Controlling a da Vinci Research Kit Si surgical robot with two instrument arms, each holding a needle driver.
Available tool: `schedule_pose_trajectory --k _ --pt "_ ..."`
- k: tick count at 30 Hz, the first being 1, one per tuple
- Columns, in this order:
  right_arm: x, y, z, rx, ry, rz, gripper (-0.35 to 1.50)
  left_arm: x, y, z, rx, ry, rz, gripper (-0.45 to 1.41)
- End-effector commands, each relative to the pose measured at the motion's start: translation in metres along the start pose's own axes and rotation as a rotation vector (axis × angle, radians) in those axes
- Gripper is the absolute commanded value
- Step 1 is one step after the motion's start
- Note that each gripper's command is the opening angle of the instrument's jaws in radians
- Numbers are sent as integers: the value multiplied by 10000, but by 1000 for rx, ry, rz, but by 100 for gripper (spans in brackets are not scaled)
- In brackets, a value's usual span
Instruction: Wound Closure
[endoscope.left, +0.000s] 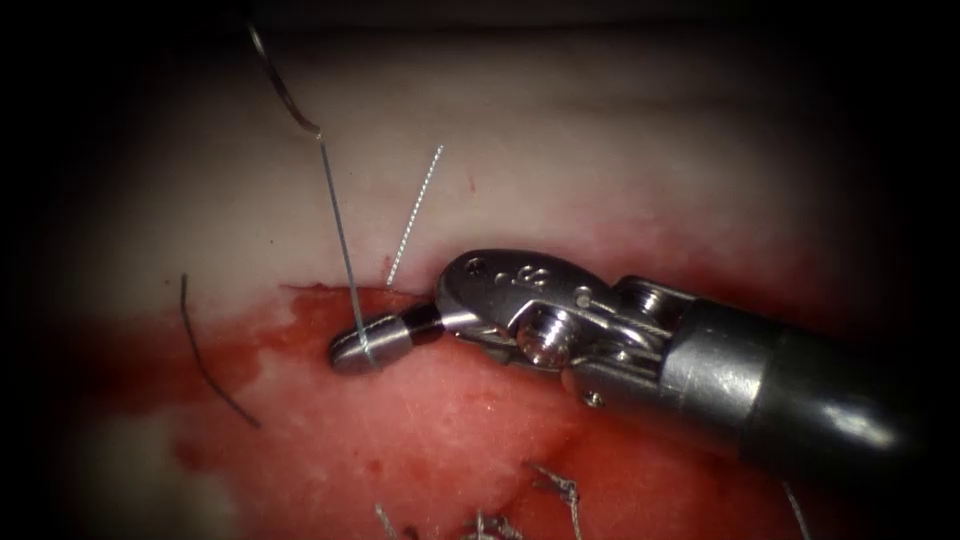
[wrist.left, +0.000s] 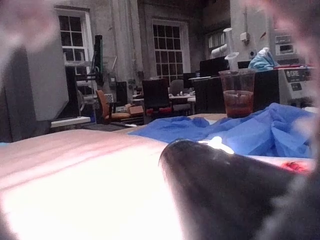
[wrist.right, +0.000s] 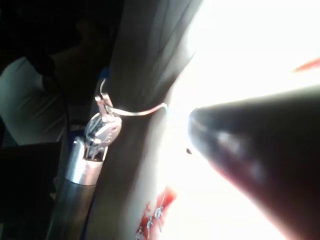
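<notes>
**A:** Status on the closure?

**B:** My right tool (endoscope.left: 357, 345) sits at the cut (endoscope.left: 330, 292), jaws clamped on the thread (endoscope.left: 340, 225), which rises taut from it. The needle (endoscope.left: 283, 88) hangs in the air at the far end of that thread, well above the cut and out of the tissue (endoscope.left: 560, 150).

**A:** Left side?

**B:** In the right wrist view my left tool (wrist.right: 103, 104) holds the needle (wrist.right: 142, 111) by one end of its curve, jaws closed on it.

**A:** How far along?

**B:** My guess is partway. A short white thread end (endoscope.left: 415, 215) stands up just beside the cut, a dark cut end (endoscope.left: 205, 355) lies to the left, and knotted ends (endoscope.left: 560, 490) lie nearer the camera. The cut is not visibly closed at my right tool, so stitches remain.

**A:** Surface, room?

**B:** Red fluid (endoscope.left: 260, 335) along the cut, pale tissue beyond. The left wrist view has blue drape (wrist.left: 260, 130), a plastic cup (wrist.left: 238, 92) holding red fluid, tall windows (wrist.left: 168, 47), and office chairs (wrist.left: 156, 97).
</notes>
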Motion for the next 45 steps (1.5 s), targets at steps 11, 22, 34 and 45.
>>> schedule_pose_trajectory --k 11,22,34,45 --pt "31 47 2 -110 178 373 -35 27 -20 -13 338 -5 438 -45" --pt "85 129 -105 49 190 614 -35 48 -52 -47 753 12 756 -45" --pt "39 177 -206 214 218 588 -35 52 -46 -47 738 -8 767 -45" --pt "-59 112 -159 528 -119 701 41 23 9 -38 119 -313 236 -45"
